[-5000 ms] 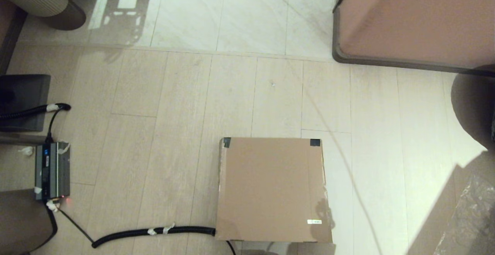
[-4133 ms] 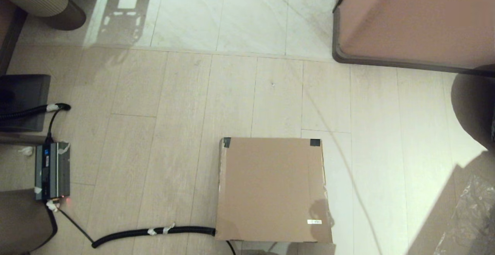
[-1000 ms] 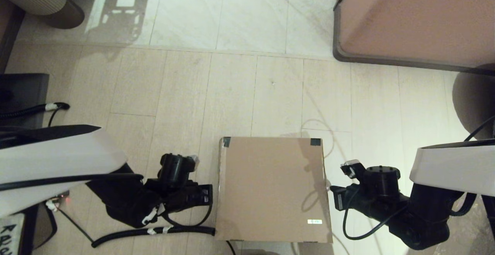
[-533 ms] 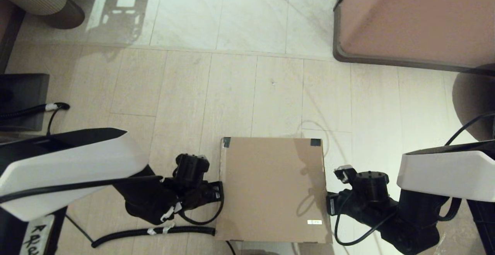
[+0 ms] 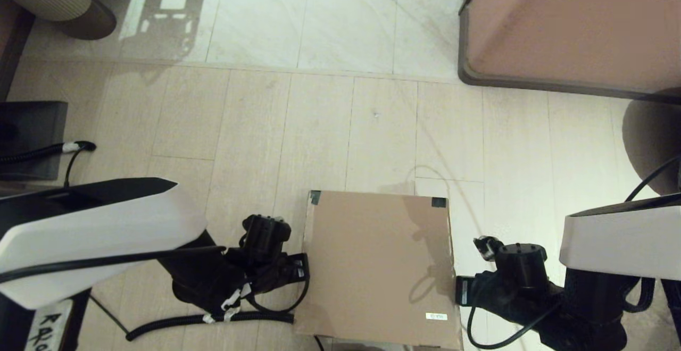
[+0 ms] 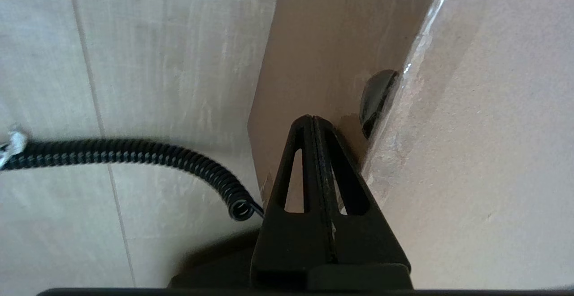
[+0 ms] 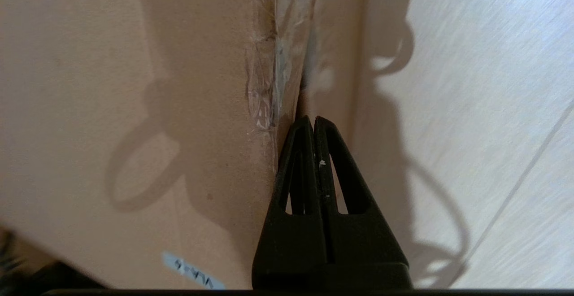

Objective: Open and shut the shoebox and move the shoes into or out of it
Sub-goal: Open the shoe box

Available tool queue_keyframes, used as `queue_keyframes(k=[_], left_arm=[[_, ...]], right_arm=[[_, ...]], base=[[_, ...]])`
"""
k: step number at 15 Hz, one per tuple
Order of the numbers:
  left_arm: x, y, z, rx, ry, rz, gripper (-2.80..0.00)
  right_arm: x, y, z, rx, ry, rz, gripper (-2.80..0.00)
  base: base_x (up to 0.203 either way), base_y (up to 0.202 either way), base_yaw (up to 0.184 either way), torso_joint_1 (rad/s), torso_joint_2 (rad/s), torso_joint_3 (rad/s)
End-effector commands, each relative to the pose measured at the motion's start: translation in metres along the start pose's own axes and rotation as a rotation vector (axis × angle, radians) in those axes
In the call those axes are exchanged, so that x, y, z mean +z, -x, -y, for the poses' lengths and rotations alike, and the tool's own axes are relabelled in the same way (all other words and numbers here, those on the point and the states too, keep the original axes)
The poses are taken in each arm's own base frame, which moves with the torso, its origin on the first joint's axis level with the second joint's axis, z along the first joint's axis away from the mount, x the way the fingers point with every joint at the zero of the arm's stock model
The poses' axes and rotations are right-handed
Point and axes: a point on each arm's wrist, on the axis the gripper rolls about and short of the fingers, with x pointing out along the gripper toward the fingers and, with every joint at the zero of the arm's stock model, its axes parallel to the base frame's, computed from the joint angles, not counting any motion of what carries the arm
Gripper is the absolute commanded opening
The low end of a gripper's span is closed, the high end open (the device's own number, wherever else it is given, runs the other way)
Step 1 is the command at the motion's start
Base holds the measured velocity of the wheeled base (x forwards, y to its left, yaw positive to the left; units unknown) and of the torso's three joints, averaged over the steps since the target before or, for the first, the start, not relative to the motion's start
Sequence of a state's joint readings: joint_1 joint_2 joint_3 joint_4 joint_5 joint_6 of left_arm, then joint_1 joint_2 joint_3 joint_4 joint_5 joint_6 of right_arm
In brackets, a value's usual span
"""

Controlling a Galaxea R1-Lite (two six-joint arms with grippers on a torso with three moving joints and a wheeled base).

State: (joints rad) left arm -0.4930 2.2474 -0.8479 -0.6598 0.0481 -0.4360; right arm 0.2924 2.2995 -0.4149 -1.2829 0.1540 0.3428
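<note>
The brown cardboard shoebox (image 5: 375,266) stands on the floor straight ahead, lid down over it, black tape (image 5: 315,197) on its two far corners and a white sticker (image 5: 436,316) near its front right. My left gripper (image 5: 302,267) is shut, its tip (image 6: 312,119) pressed against the box's left side wall just under the lid's edge (image 6: 385,121). My right gripper (image 5: 459,289) is also shut, its tip (image 7: 313,119) tucked under the lid's right edge (image 7: 273,107). The lid's near end sits slightly raised. The shoes are hidden.
A large pinkish-brown block (image 5: 574,26) with a dark grey rim stands at the far right. A black corrugated cable (image 5: 213,319) lies on the floor by the box's left front corner. A dark box (image 5: 32,138) sits at the far left, a dark round shape (image 5: 652,138) at the right.
Both arms came into view and closed in on the box's two sides. In the last half second the lid's near end rose a little with both tips under its edges.
</note>
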Motion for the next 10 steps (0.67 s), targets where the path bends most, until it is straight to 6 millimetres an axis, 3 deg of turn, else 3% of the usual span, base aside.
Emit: queue_keyframes(k=[1, 4, 10], left_arm=[[0.006, 0.009, 0.004, -0.018, 0.002, 0.025, -2.8], [0.007, 0.028, 0.003, -0.02, 0.007, 0.03, -2.8], [0.016, 0.057, 0.002, -0.034, 0.029, 0.078, -2.8]], right_arm=[[0.0, 0.013, -0.01, 0.094, -0.024, 0.013, -2.8], [-0.007, 0.026, -0.011, 0.166, -0.116, 0.012, -2.8], [-0.035, 0.044, -0.003, 0.132, -0.256, -0.108, -2.8]], base=[[0.0, 0.0, 0.0, 0.0, 0.0, 0.0], [0.0, 0.0, 0.0, 0.0, 0.0, 0.0], [0.0, 0.0, 0.0, 0.0, 0.0, 0.0]])
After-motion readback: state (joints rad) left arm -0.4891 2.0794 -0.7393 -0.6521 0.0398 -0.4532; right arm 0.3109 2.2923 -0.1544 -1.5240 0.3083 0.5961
